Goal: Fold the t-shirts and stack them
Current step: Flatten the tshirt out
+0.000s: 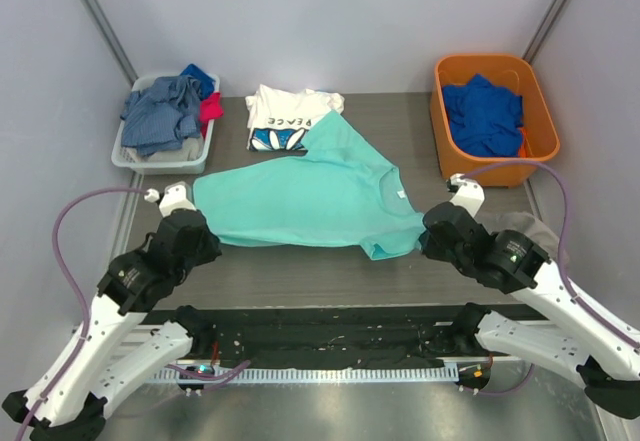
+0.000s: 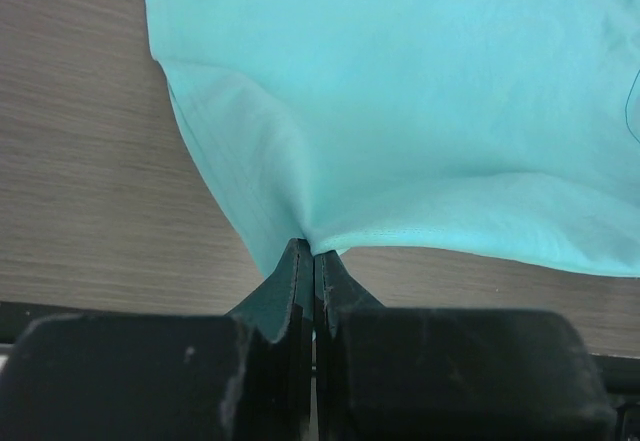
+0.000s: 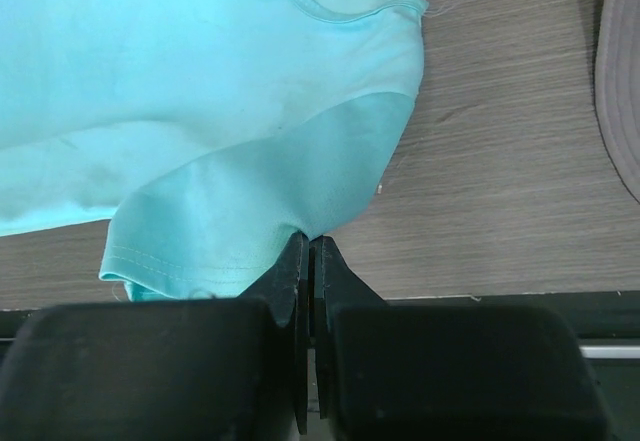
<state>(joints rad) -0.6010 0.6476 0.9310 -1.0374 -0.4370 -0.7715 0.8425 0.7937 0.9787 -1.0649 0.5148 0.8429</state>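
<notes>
Left gripper (image 2: pixel 308 251) and right gripper (image 3: pixel 307 243) each clamp the teal t-shirt (image 1: pixel 310 196), which overlaps the white t-shirt (image 1: pixel 285 111) printed "PEACE".

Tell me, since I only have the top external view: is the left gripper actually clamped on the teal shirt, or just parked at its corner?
Observer: Clamped. In the left wrist view the left gripper has its jaws together, with a corner of the mint-teal t-shirt pinched between them and creases fanning out from that point.
Operator: And the right one?
Observer: Shut too. The right wrist view shows the right gripper closed on the shirt's edge at a sleeve, with the stitched hem just left of the fingers.
</notes>
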